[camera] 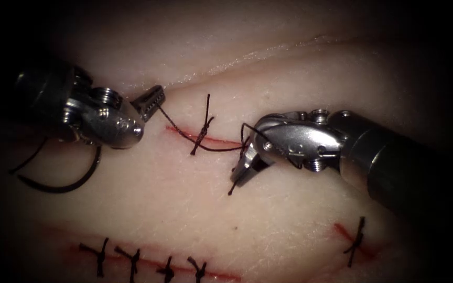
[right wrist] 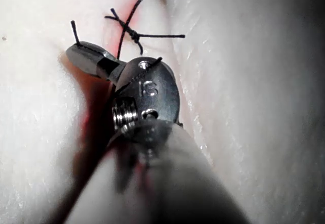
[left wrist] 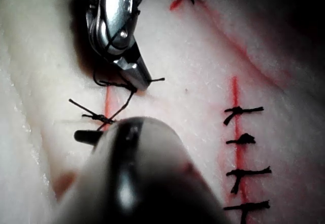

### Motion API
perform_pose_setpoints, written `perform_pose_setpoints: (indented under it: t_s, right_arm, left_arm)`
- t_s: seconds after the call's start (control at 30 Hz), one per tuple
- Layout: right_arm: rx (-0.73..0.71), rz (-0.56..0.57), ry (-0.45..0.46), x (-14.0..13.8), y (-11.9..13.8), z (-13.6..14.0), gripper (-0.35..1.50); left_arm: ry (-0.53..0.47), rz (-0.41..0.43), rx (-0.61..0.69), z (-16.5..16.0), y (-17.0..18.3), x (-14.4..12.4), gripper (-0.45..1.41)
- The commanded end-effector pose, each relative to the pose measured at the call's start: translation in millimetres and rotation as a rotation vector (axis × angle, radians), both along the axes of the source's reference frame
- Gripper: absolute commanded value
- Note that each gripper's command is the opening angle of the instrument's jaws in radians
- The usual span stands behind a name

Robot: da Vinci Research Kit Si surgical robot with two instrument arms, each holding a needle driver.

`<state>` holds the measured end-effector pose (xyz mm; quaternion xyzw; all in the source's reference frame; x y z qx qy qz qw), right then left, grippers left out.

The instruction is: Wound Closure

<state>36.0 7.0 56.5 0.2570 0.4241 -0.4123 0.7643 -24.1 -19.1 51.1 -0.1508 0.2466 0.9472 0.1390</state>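
Over the upper cut (camera: 221, 140), the left tool (camera: 154, 98) and the right tool (camera: 243, 166) each clamp the thread (camera: 221, 149), strung along the cut between them; the needle (camera: 61, 184) lies loose on the tissue (camera: 184, 209) beneath the left tool.

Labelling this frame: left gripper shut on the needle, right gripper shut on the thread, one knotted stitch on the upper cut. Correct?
Not quite: the left gripper is shut on the thread, not the needle. The endoscope view shows the needle lying free on the tissue left of the cut. The rest holds: right gripper on thread, one knotted stitch.
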Motion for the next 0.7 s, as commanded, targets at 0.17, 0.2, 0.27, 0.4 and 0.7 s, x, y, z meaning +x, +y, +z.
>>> perform_pose_setpoints:
  t_s: [0.17, 0.2, 0.27, 0.4, 0.7]
  right_arm:
    - [0.033, 0.047, 0.007, 0.1, 0.4, 0.5, -0.35]
    - [0.038, 0.054, 0.005, 0.1, 0.4, 0.5, -0.35]
    - [0.072, 0.092, 0.003, 0.1, 0.8, 0.4, -0.35]
    - [0.121, 0.155, -0.003, -0.1, 1.9, 0.3, -0.35]
    - [0.187, 0.238, -0.02, -0.7, 3.8, 0.7, -0.35]
  left_arm:
    - [0.013, 0.011, 0.003, -0.8, -4.7, 1.1, -0.45]
    - [0.019, 0.015, 0.009, -0.9, -5.3, 1.2, -0.45]
    - [0.01, 0.039, 0.031, -1.2, -7.2, 1.2, -0.45]
    - [0.008, 0.069, 0.05, -1.9, -9.9, 0.8, -0.45]
    - [-0.043, 0.21, 0.139, -7.0, -16.2, 0.2, -0.45]
